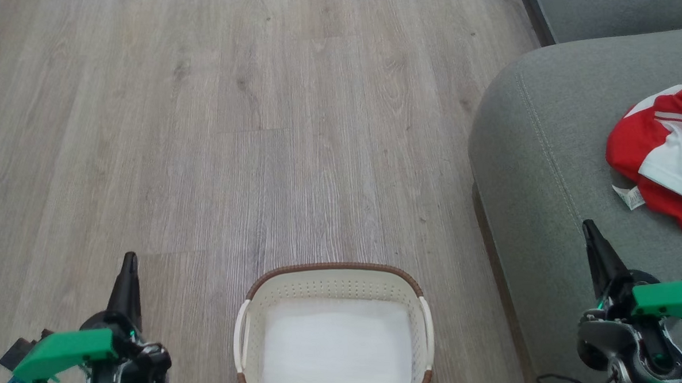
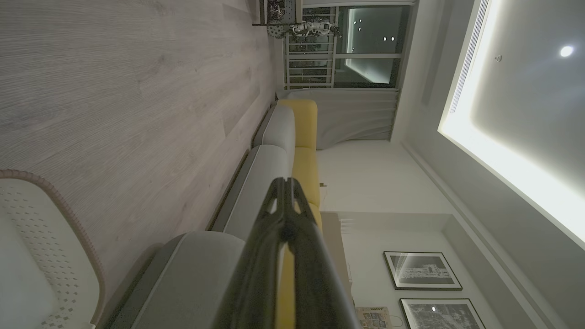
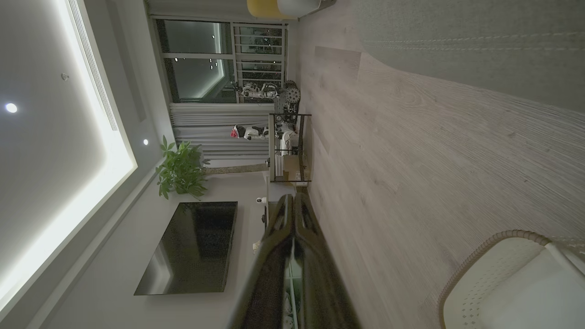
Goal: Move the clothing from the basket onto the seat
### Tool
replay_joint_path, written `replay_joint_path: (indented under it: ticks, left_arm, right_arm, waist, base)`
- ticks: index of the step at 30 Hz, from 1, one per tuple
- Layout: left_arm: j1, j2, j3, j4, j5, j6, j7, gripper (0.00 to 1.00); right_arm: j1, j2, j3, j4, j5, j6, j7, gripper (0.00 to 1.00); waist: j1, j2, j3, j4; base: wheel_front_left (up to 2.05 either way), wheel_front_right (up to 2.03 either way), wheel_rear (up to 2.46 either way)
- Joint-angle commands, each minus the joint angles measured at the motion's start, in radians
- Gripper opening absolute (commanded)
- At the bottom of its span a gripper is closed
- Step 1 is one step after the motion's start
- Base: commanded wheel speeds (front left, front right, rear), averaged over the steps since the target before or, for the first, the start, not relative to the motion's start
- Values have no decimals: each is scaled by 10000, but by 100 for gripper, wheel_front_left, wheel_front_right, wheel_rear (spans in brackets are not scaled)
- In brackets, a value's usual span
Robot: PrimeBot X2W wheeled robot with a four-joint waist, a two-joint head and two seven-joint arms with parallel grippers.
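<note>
While the basket (image 1: 333, 283) stands bare, clothing (image 1: 628, 144) lies on the seat (image 1: 535, 148).

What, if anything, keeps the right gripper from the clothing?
Probably nothing: the right gripper, shut, is by the seat, close to the clothing, with bare cushion between them. It would need to open first.

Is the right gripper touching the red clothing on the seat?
Apart. The head view shows bare grey seat between the shut right gripper and the clothing.
</note>
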Motion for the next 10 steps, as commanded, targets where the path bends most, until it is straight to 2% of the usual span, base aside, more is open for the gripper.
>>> replay_joint_path:
  ticks: [1, 10]
  left_arm:
    - [-499, 71, 370, -362, -9, -65, 89, 0]
    - [-499, 70, 371, -362, -8, -65, 90, 0]
  right_arm:
    - [-505, 56, 158, -326, -25, -2, 54, 0]
    - [-505, 58, 155, -326, -27, -2, 56, 0]
  waist:
    - [0, 0, 0, 0]
    - [0, 0, 0, 0]
  base:
    - [0, 0, 0]
    - [0, 0, 0]
